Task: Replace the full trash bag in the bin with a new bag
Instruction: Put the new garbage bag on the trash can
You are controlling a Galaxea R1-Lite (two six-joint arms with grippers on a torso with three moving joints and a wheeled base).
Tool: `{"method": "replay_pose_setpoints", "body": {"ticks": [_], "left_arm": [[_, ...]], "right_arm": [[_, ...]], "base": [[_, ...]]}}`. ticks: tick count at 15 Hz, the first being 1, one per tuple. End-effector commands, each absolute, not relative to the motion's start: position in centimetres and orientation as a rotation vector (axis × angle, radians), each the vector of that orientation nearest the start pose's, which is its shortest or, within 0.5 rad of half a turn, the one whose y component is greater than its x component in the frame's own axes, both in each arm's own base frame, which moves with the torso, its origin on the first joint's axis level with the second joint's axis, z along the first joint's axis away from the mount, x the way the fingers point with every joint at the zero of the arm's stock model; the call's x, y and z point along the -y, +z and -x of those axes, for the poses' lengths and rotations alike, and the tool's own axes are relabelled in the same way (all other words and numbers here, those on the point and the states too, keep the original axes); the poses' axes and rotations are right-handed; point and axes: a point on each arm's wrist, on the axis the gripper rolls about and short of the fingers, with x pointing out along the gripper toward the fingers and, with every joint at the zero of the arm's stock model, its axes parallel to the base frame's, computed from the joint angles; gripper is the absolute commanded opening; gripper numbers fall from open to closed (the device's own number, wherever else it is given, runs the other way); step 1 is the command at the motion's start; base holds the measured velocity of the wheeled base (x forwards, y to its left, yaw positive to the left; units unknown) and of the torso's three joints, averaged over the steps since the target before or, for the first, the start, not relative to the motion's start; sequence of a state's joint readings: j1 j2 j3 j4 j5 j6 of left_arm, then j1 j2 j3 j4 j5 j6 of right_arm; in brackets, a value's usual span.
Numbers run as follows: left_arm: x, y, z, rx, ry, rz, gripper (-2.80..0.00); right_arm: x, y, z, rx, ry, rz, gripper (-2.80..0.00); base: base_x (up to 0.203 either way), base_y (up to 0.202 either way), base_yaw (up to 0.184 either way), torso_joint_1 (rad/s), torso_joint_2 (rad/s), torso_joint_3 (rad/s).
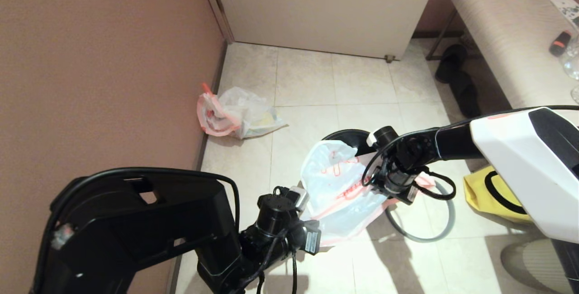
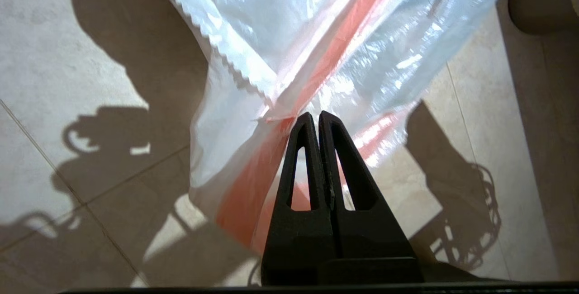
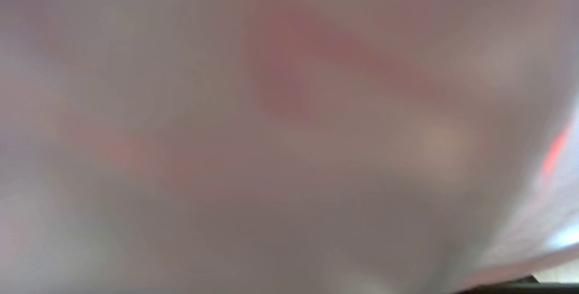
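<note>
The new bag [image 1: 334, 181], white with pink-red handles and red print, hangs stretched between my two grippers above the floor. My left gripper [image 2: 315, 115] is shut on its pink-edged rim [image 2: 280, 117]; in the head view this left gripper [image 1: 311, 212] is at the bag's near-left side. My right gripper [image 1: 379, 184] is at the bag's right side, and plastic [image 3: 289, 131] covers the whole right wrist view. The black bin [image 1: 344, 136] stands just behind the bag, mostly hidden. Its grey ring [image 1: 445, 226] lies on the floor to the right. The full trash bag [image 1: 235, 113] lies by the left wall.
A yellow bag [image 1: 486, 194] lies on the floor under my right arm. A padded bench [image 1: 506, 27] with black slippers [image 1: 457, 77] beneath it stands at the back right. A pale door [image 1: 325, 9] closes the back, and the brown wall [image 1: 99, 68] runs along the left.
</note>
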State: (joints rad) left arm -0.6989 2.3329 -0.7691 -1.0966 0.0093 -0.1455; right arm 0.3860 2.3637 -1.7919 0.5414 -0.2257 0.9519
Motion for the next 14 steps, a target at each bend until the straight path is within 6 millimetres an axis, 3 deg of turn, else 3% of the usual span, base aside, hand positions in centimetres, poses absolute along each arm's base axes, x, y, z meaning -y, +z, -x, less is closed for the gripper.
{"method": "replay_pose_setpoints", "body": {"ticks": [1,4,9,11,14], "left_arm": [[24.1,-1.6,-29.0,-0.503,-0.625,-0.035,-2.80],[24.5,-0.8,-28.3,-0.492,-0.640,-0.037,-2.80],[24.7,-1.7,-27.5,-0.523,-0.657,-0.057,-2.80],[23.8,-2.5,-28.9,-0.519,-0.623,-0.082,-2.80],[22.7,-1.9,-30.8,-0.480,-0.575,-0.061,-2.80]], "right_arm": [[-16.5,10.2,-41.0,-1.008,-0.350,-0.534,-2.80],[-16.4,10.8,-40.6,-1.020,-0.348,-0.539,-2.80],[-16.5,11.2,-40.4,-1.040,-0.310,-0.567,-2.80],[-16.8,12.2,-39.9,-1.044,-0.275,-0.574,-2.80],[-16.8,12.8,-39.1,-1.080,-0.228,-0.532,-2.80]], "base": [[0.000,0.000,0.000,0.000,0.00,0.000],[0.000,0.000,0.000,0.000,0.00,0.000],[0.000,0.000,0.000,0.000,0.00,0.000],[0.000,0.000,0.000,0.000,0.00,0.000],[0.000,0.000,0.000,0.000,0.00,0.000]]}}
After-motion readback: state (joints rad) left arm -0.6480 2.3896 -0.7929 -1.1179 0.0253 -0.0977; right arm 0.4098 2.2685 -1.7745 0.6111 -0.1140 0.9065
